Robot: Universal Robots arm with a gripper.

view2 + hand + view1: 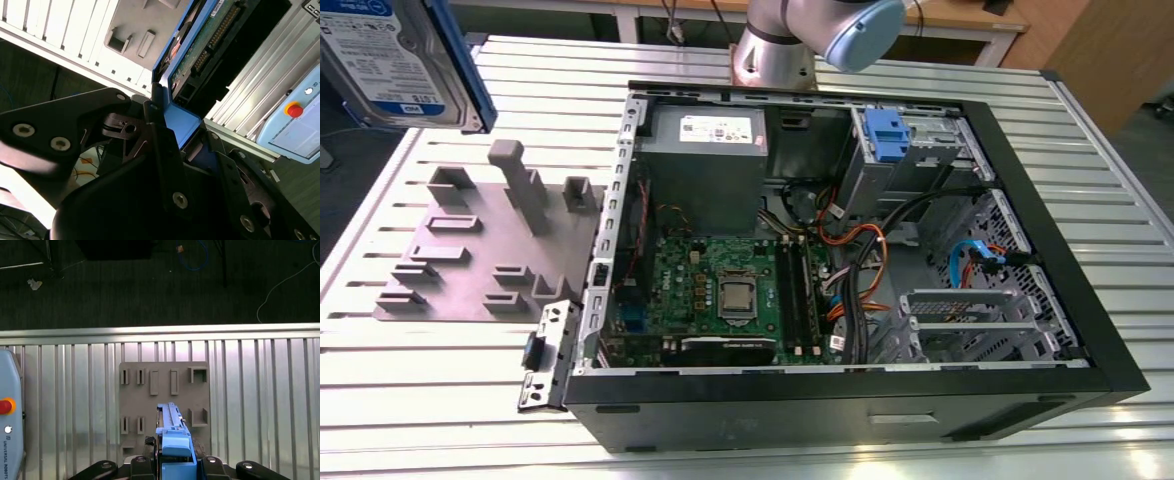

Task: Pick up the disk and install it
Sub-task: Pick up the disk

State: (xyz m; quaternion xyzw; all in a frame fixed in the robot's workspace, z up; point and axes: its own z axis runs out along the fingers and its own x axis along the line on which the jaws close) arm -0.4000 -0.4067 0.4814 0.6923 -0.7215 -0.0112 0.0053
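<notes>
The disk (pixel 390 55), a silver-grey hard drive with a white-and-blue label and blue side rails, hangs high at the exterior view's upper left, above the grey fixture plate (pixel 474 250). In the first wrist view the disk (pixel 172 437) appears edge-on over that plate (pixel 165 390), with my gripper (pixel 175 462) shut on it from both sides. The second wrist view has the black fingers (pixel 159 130) clamped on the disk's blue rail (pixel 182 122), and the circuit-board side (pixel 200 50) faces the camera.
An open computer case (pixel 1067 300) lies on the slatted metal table (pixel 454 400), with motherboard, cables and a drive bay carrying a blue latch (pixel 887 135). The arm's base (pixel 774 50) stands behind the case. A teach pendant (pixel 9 415) rests on the table beside the plate.
</notes>
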